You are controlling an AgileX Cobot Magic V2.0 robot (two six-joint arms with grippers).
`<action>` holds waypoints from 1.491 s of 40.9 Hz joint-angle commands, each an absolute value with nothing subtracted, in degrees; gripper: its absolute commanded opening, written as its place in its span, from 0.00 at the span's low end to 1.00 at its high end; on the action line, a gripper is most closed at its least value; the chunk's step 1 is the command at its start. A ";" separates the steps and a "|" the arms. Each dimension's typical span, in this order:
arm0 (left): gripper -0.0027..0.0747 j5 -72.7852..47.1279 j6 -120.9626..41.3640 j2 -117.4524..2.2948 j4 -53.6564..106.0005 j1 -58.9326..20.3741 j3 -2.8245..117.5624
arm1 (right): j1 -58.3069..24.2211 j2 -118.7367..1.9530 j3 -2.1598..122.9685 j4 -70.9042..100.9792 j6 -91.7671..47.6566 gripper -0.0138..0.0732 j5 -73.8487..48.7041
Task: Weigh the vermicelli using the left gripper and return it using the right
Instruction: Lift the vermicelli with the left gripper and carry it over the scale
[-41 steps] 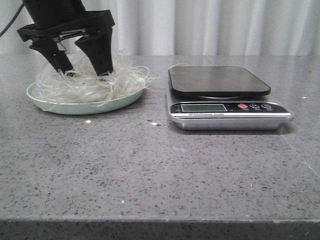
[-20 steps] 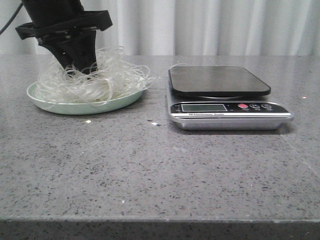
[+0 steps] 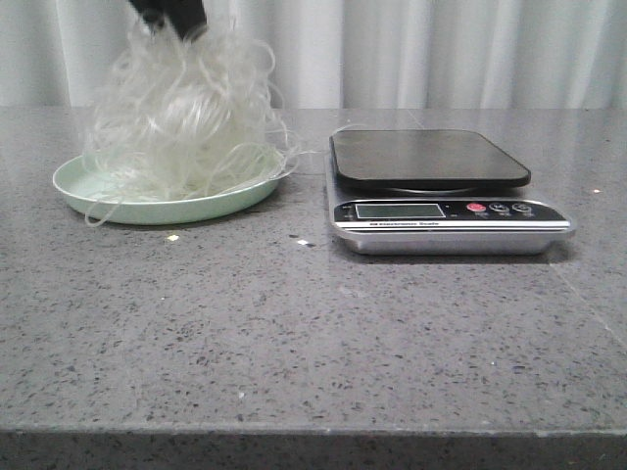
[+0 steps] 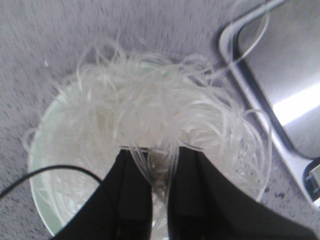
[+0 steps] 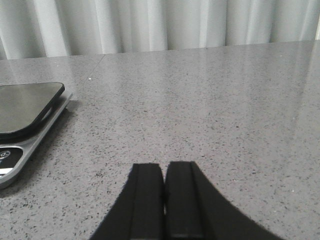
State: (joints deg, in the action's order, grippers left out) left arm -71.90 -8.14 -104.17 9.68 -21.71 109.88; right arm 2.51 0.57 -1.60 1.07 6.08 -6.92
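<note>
The vermicelli (image 3: 181, 113) is hanging above the green plate (image 3: 73, 186), its lowest strands still touching it. The left gripper (image 4: 159, 167) is pinching the tangle's top between nearly closed jaws. The right gripper (image 5: 164, 176) is hovering with jaws pressed together, holding nothing, beside the scale (image 3: 446, 191) on the table (image 3: 313, 333).

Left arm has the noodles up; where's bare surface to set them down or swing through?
The scale platform is bare. The table in front of plate and scale is open, as is the stretch beyond the shut right gripper. The vermicelli in the left gripper trails onto the plate.
</note>
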 commanded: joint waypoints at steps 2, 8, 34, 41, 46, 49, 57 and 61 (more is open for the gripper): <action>0.21 -72.35 -7.10 -100.41 10.89 -22.05 116.33 | 2.53 1.50 -1.13 0.67 5.74 0.33 -2.41; 0.21 -72.09 -7.00 -100.29 13.45 -22.05 121.70 | 2.53 1.50 -1.13 0.67 5.74 0.33 -2.47; 0.21 -61.51 -7.37 -100.84 29.23 -29.37 130.30 | 2.53 1.50 -1.13 0.67 5.74 0.33 -2.47; 0.21 -59.10 -7.59 -102.63 29.23 -33.26 130.30 | 2.53 1.50 -1.13 0.67 5.74 0.33 -2.47; 0.21 -58.27 -7.59 -104.38 28.97 -34.66 130.30 | 2.53 1.50 -1.13 0.67 5.74 0.33 -2.47; 0.21 -58.13 -7.59 -105.54 28.97 -35.15 130.30 | 2.53 1.50 -1.13 0.67 5.74 0.33 -2.47; 0.21 -58.43 -7.59 -109.58 28.04 -35.44 130.30 | 2.53 1.50 -1.13 0.67 5.74 0.33 -2.47; 0.21 -59.99 -7.59 -111.61 27.39 -35.44 130.30 | 2.53 1.50 -1.13 0.67 5.74 0.33 -2.47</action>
